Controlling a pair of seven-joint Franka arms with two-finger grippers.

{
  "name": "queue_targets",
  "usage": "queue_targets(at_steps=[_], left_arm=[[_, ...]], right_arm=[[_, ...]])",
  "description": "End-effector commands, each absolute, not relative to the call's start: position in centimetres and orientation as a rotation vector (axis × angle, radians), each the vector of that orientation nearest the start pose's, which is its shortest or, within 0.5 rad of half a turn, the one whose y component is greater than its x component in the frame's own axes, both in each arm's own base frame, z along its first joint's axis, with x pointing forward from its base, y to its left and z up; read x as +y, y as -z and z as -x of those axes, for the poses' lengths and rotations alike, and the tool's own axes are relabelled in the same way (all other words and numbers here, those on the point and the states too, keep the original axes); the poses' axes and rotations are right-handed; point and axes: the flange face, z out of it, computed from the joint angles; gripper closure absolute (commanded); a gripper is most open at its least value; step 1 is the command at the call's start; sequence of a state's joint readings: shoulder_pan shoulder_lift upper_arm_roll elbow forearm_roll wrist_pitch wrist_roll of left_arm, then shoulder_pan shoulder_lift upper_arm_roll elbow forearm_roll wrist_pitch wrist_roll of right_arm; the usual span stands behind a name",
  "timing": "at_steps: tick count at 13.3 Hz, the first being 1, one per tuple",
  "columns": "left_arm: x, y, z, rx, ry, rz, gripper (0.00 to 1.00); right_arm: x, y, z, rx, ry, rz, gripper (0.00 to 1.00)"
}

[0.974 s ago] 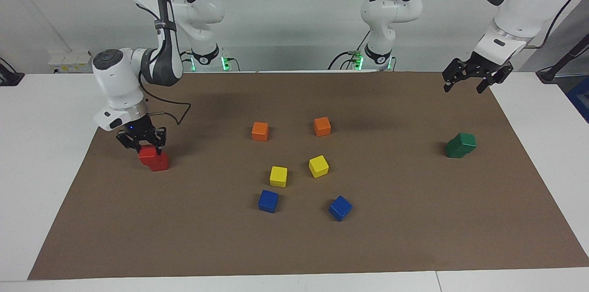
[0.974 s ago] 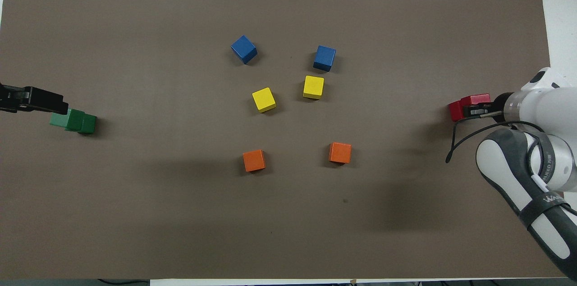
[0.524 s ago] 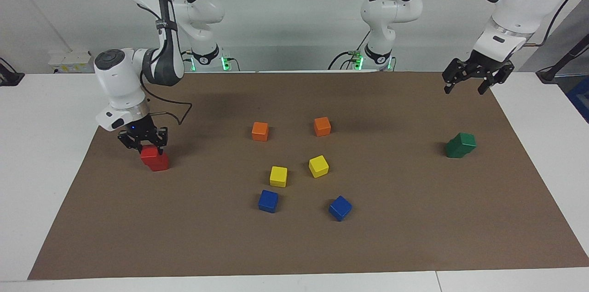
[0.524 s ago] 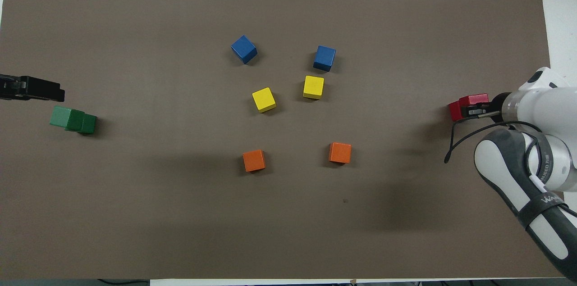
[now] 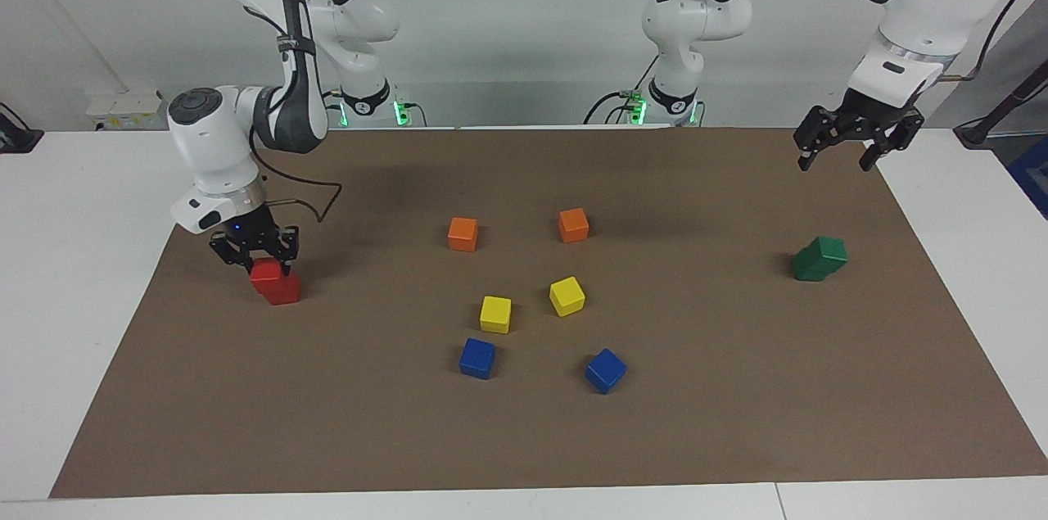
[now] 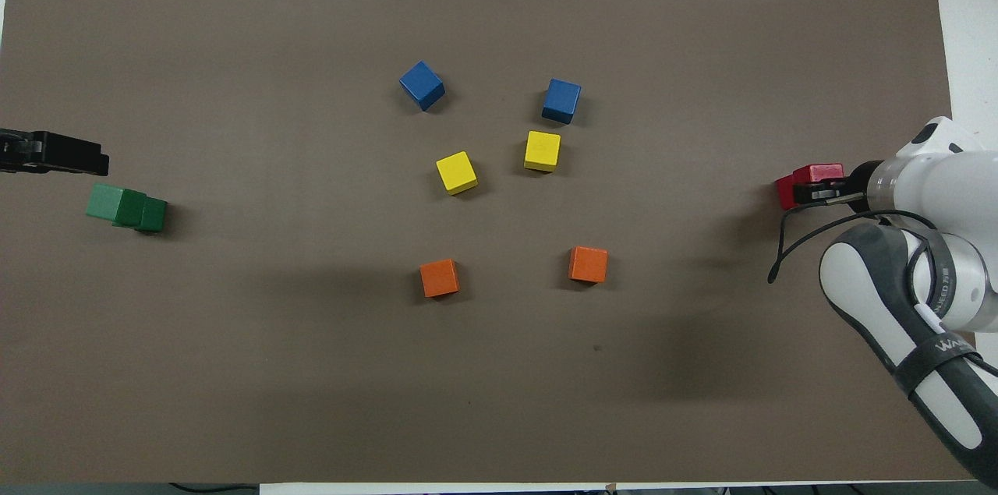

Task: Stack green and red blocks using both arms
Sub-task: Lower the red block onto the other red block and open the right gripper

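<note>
Two red blocks stand stacked askew toward the right arm's end: the upper (image 5: 264,274) sits on the lower (image 5: 285,291); the stack also shows in the overhead view (image 6: 789,191). My right gripper (image 5: 257,262) stands over the stack, its fingers spread to either side of the upper block. Two green blocks stand stacked askew toward the left arm's end: the upper (image 5: 831,248) on the lower (image 5: 809,266), also seen from overhead (image 6: 117,205). My left gripper (image 5: 835,164) is open and empty, up in the air above the mat's edge beside the green stack.
Two orange cubes (image 5: 463,233) (image 5: 573,225), two yellow cubes (image 5: 495,314) (image 5: 566,296) and two blue cubes (image 5: 476,358) (image 5: 605,370) lie in the middle of the brown mat (image 5: 737,389). The right arm's black cable (image 5: 315,201) hangs beside the red stack.
My left gripper has drawn away from the green stack toward the mat's edge. My right gripper has barely shifted over the red stack. No block has moved.
</note>
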State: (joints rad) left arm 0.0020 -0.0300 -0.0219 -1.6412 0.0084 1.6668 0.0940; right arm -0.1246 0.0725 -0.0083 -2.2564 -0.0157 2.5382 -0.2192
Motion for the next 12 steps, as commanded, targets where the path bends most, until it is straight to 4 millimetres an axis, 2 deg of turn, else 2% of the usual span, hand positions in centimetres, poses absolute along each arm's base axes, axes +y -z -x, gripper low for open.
queue_targets(at_steps=[1,4,6,7,9,11,12], left_arm=[[-0.6,-61.9,-53.9,0.128,-0.005,3.121,0.00],[-0.5,-62.1,-53.9,0.068,0.014,3.124,0.00],[-0.6,-62.1,-54.0,0.013,0.024,3.131,0.00],[-0.6,-62.2,-54.0,0.013,0.027,3.130,0.00],[-0.6,-62.2,-54.0,0.013,0.024,3.129,0.00],[-0.4,-62.2,-53.9,0.013,0.024,3.129,0.00],[-0.4,-62.3,-53.9,0.017,0.029,3.129,0.00]], right_arm=[[-7.2,-35.3,-53.8,-0.182,0.350,3.155,0.00],[-7.3,-35.8,-54.2,-0.180,0.358,3.155,0.00],[-6.8,-38.2,-55.4,-0.170,0.353,3.152,0.00],[-6.6,-40.0,-56.1,-0.151,0.335,3.150,0.00],[-4.6,-44.3,-56.7,-0.119,0.340,3.137,0.00],[-2.6,-49.0,-56.1,-0.068,0.328,3.132,0.00],[-2.3,-52.1,-55.7,-0.045,0.285,3.133,0.00]])
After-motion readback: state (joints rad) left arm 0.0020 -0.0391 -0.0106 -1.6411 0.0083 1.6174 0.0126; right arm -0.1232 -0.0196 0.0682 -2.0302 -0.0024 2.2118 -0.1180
